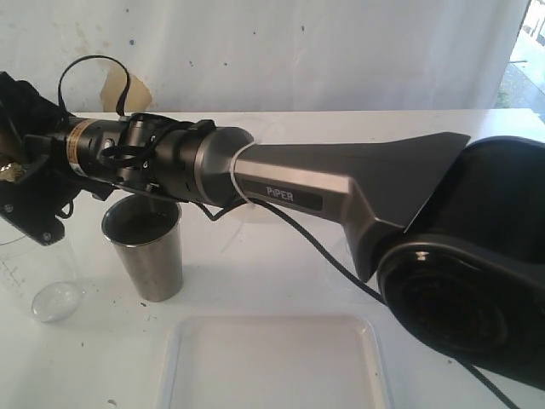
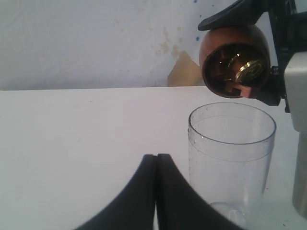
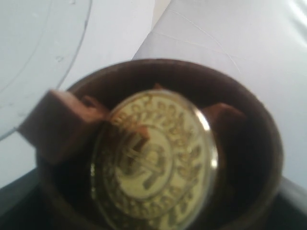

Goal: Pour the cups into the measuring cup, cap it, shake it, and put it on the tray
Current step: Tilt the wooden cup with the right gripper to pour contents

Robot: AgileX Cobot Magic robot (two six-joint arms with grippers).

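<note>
Our right gripper (image 2: 247, 52) clasps the wooden cup (image 2: 225, 40) tipped over the measuring cup (image 2: 230, 143) near the table's (image 1: 281, 273) left edge, left gripper (image 2: 157, 191) closed empty; its 1 coin (image 3: 153, 158) may miss the rim.

White table (image 1: 255, 281); stained white wall (image 1: 298, 51), tan patch (image 2: 184, 72); gold coin (image 3: 153, 163) touching brown cube (image 3: 60, 124).

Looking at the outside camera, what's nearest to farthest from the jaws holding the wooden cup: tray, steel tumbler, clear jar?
1. Clear measuring cup, far left, just beneath.
2. Steel tumbler, right of it.
3. White tray, front centre.
</note>
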